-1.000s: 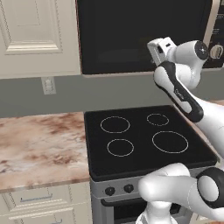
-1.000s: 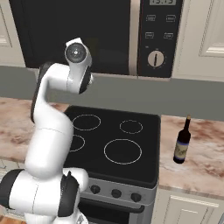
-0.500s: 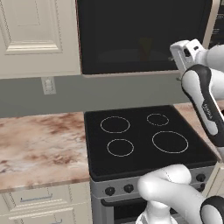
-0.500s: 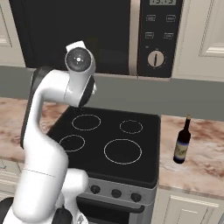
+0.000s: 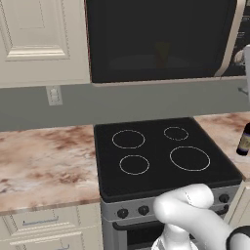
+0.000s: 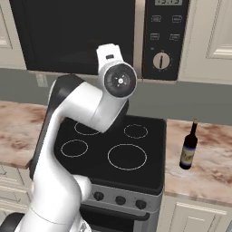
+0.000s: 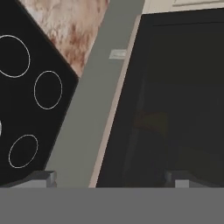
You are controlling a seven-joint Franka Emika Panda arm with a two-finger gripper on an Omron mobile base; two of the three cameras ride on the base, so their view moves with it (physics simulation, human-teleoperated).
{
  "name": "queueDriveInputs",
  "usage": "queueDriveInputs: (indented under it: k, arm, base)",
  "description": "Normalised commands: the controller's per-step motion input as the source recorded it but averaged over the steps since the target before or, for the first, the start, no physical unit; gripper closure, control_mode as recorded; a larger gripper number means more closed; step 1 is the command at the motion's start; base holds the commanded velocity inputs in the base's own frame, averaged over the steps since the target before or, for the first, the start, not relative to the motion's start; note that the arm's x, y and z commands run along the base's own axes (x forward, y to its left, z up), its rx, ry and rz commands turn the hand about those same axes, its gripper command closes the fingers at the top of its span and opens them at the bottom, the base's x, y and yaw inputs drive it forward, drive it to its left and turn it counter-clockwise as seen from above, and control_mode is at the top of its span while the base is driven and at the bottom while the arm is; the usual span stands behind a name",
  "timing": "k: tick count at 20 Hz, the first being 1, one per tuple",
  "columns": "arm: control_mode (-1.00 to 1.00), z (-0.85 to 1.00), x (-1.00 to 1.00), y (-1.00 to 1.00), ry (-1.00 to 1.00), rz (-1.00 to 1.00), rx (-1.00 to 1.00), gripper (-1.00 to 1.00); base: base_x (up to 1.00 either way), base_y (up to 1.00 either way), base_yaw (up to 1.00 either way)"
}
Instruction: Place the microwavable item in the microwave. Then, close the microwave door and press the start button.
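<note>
The microwave (image 5: pixel 161 39) door (image 6: pixel 74 34) is shut flat, its beige handle (image 5: pixel 233 36) running upright along the right edge. The cup (image 5: pixel 162 53) stands upright inside, dimly seen through the glass. The claw (image 7: pixel 109 177) faces the door, jaws wide apart, empty. A bottle (image 6: pixel 189 147) stands upright on the counter (image 6: pixel 204 176) beside the stove (image 6: pixel 122 154).

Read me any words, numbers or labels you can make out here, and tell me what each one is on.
None can be quoted.
Microwave display: pale digits, too blurred to read.
Control panel buttons: pale markings, too small to read.
Dial: a pointer line, no legible numbers.
Dark bottle label: beige, its print is unreadable.
Stove knobs: no visible markings.
</note>
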Motion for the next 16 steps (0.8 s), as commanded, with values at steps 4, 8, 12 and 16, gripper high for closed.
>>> queueDriveInputs:
  k: [4,8,12,16]
  arm:
    - [-1.00,0.43,-0.18,-0.78,-0.01,0.00,0.13,-1.00]
    - [-1.00,0.46,0.08,-0.40,-0.01,0.00,0.09,-1.00]
    - [-1.00,0.11,0.39,-0.07,0.00,0.00,0.06,-1.00]
    - [-1.00,-0.01,0.37,0.00,0.00,0.00,0.03,-1.00]
  base:
    - [0.00,0.00,0.00]
    - [0.00,0.00,0.00]
    - [0.00,0.00,0.00]
    - [0.00,0.00,0.00]
